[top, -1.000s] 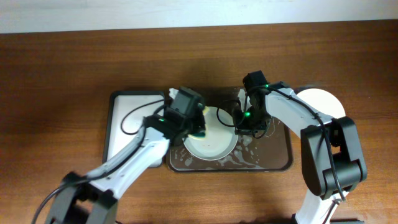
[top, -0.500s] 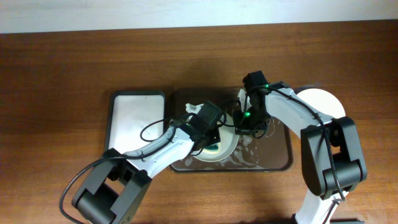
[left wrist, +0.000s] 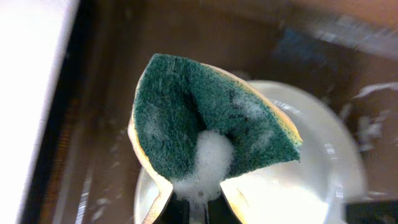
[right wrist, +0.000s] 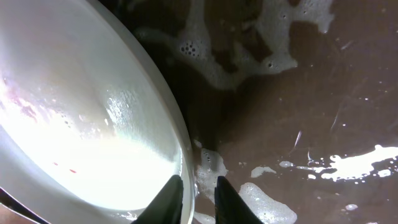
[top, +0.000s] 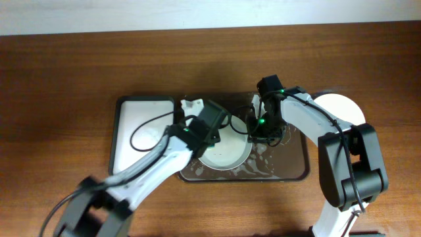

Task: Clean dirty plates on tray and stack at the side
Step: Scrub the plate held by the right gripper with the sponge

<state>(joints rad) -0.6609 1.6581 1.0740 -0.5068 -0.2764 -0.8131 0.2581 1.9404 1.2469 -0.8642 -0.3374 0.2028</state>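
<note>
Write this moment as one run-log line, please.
left gripper: shut on sponge, foamy, over plate edge | right gripper: astride plate rim, grip unclear | plate: on tray, faint red marks

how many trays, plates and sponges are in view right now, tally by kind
trays: 2 (brown tray, white tray)
plates: 2 (plate on the brown tray, plate off it at right)
sponges: 1 (green sponge)
total: 5

Brown wood-grain counter (top: 66, 66) carrying three things: large dark brown rectangular tray (top: 293, 161) sitting centre, smaller white rectangular tray (top: 138, 113) lying just beside its left edge, round white plate (top: 345, 104) resting right.
</note>
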